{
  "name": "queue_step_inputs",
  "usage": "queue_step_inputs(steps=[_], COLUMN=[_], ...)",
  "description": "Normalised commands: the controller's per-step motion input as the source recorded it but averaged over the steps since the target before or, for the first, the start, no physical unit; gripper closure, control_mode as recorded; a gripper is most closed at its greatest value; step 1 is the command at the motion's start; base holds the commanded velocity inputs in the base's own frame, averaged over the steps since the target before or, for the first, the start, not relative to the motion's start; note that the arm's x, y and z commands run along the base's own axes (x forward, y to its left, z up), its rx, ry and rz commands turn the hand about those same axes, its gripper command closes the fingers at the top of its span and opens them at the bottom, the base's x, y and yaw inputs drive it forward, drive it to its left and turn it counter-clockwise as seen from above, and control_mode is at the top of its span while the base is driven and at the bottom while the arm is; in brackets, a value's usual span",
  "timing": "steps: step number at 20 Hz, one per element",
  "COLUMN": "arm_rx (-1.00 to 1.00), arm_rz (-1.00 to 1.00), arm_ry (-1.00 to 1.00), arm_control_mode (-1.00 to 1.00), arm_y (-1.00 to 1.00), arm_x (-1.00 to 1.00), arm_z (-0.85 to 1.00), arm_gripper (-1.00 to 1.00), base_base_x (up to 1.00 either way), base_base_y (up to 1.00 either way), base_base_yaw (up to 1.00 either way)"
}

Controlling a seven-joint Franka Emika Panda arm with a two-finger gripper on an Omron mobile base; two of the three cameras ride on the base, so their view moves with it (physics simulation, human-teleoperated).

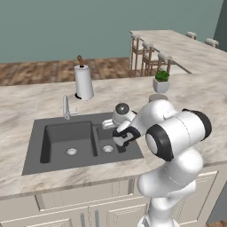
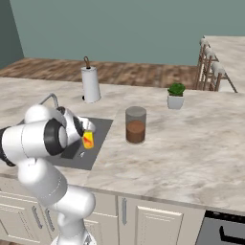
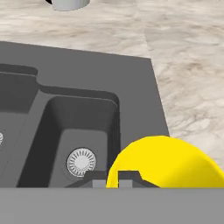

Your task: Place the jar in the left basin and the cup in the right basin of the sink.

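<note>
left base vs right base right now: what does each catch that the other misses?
Left base alone: both basins laid open, the left basin and the right basin, each with its drain. Right base alone: the jar in full, standing on the counter right of the sink, and the yellow cup held at the arm's end above the sink's right part. Both share: the paper-towel roll, the potted plant, the tap.
</note>
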Motion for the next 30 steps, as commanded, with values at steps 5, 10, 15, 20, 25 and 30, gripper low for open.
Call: queue_step_inputs(steps=[5,10,15,20,25,30], arm_rx=[0.00,0.00,0.00,0.00,0.00,0.00], arm_rz=[-0.02,-0.01,-0.01,-0.04,-0.05,-0.03], arm_ry=[-0.01,0.00,0.00,0.00,-0.03,-0.04], arm_control_mode=[-1.00,-1.00,-1.00,-1.00,-1.00,-1.00], arm_y=[0.26,0.16,0.07,0.04,0.13,0.11], arm_x=[0.19,0.01,0.10,0.20,0.16,0.10], arm_z=[0.00,-0.13,-0.19,-0.17,-0.03,-0.02], arm_gripper=[1.00,1.00,1.00,1.00,1.00,1.00], base_base_x=[0.00,0.00,0.00,0.00,0.00,0.00], base_base_y=[0.00,0.00,0.00,0.00,0.00,0.00], base_base_yaw=[0.00,0.00,0.00,0.00,0.00,0.00])
